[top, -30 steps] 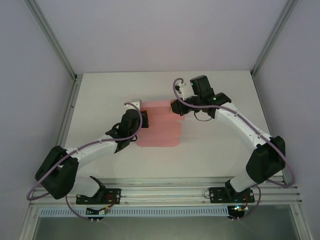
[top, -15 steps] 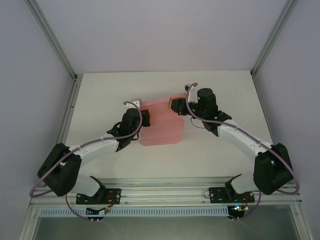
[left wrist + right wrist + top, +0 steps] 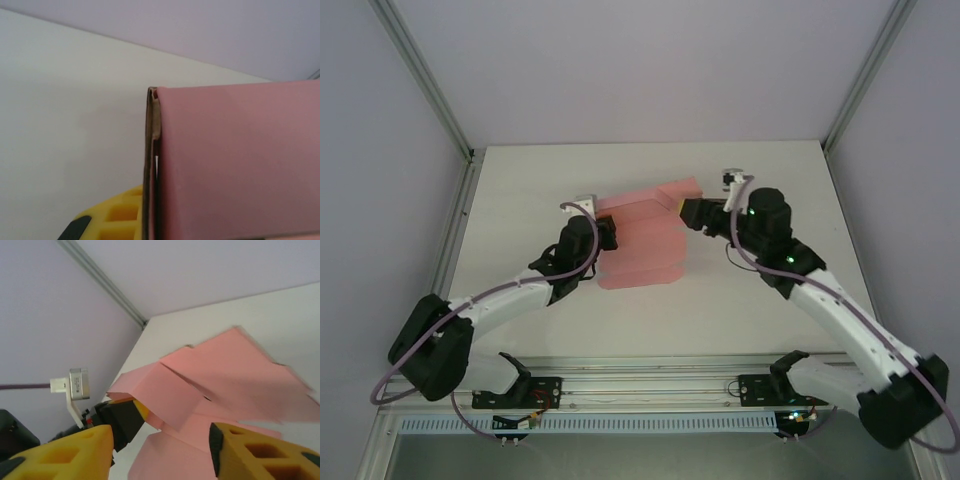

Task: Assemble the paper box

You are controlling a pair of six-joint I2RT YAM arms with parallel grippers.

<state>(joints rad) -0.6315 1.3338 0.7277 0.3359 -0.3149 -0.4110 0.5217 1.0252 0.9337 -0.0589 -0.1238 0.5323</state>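
Paper box [image 3: 650, 255] lies partly folded mid-table [image 3: 520, 190], toward the far edge, between both tools. Left gripper [image 3: 609, 236] is clamped on its left edge. Right gripper [image 3: 693, 212], jaws apart and empty, stands just right of the raised flap. A second ago it sat closed against that flap.

One paper box [image 3: 645, 250], one table [image 3: 740, 300], two pincers: left pincer [image 3: 609, 237], right pincer [image 3: 691, 212].

Item: your paper box [image 3: 642, 245], pink thin card, die-cut, part-folded.
Pose: you see near part flat, far panels raised and tilted.
Left edge: folded over, 2 card layers showing.
Spot: mid table [image 3: 520, 190].
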